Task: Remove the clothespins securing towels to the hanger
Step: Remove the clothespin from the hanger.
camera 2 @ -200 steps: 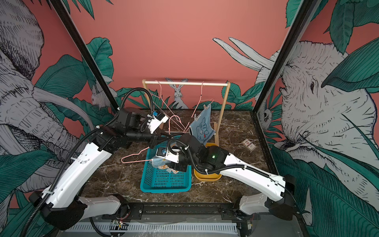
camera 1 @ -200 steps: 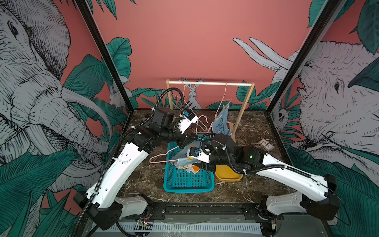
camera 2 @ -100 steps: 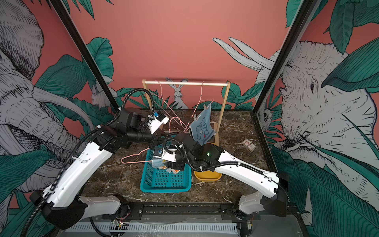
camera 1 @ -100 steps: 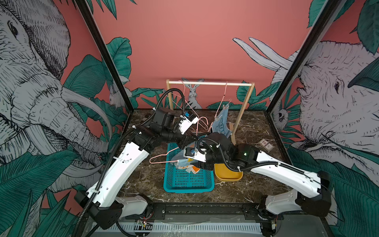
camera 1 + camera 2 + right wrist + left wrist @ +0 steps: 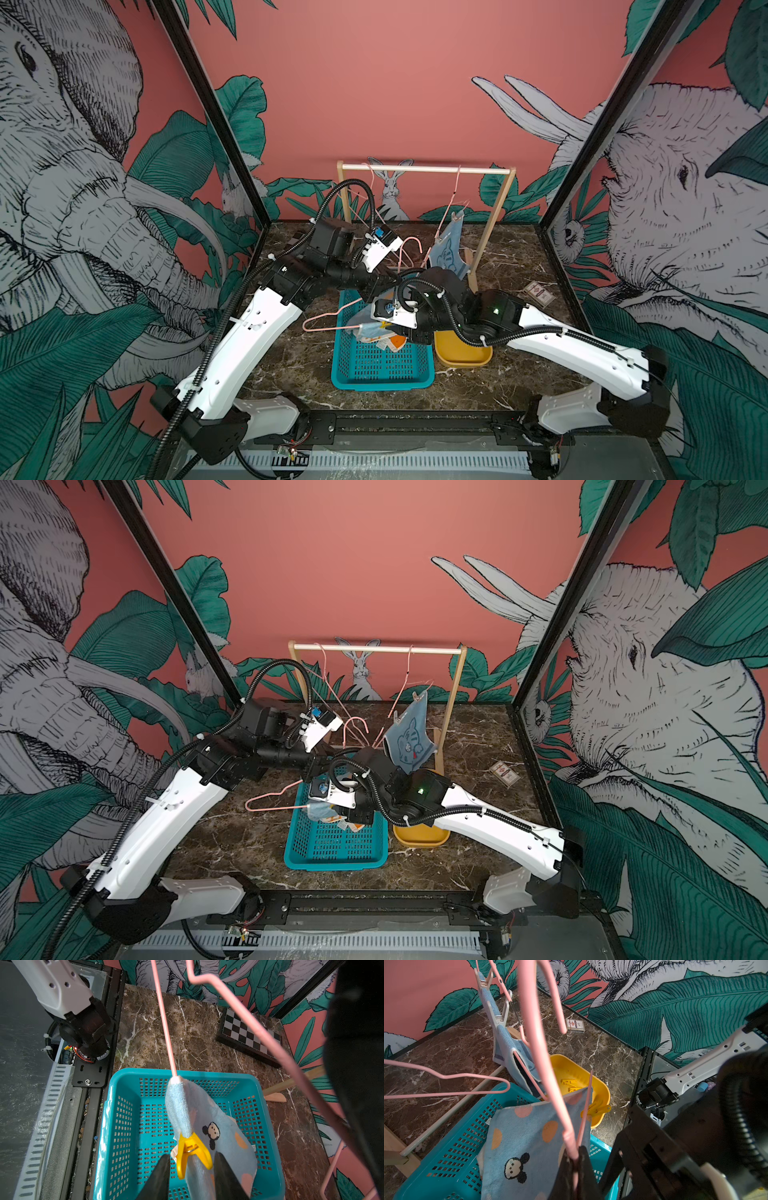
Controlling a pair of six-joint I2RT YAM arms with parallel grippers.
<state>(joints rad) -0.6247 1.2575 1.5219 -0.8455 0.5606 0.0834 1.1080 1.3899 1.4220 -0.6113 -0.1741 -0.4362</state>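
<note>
**A:** What was the left hand (image 5: 575, 1155) doing?

**B:** It was clamped tight on the wire of the pink hanger (image 5: 536, 1043), holding it above the teal basket (image 5: 124, 1093).

**A:** And the right hand (image 5: 191, 1155)?

**B:** Partly spread. Its two dark fingers (image 5: 164, 1167) sat either side of a yellow clothespin (image 5: 190, 1147), close but with a slight gap on each side.

**A:** Where was that pin?

**B:** It pinched the spotted blue towel (image 5: 224, 1132) to the hanger's bar, over the basket.

**A:** Any others?

**B:** Several loose yellow clothespins (image 5: 569, 1082) lay in the yellow tray (image 5: 564, 1064), on the counter (image 5: 299, 365) just beside the basket. A second blue towel (image 5: 409, 737) hung on a second hanger (image 5: 409, 665) from the wooden rack (image 5: 374, 647), fixed by pale clothespins (image 5: 500, 1018).
</note>
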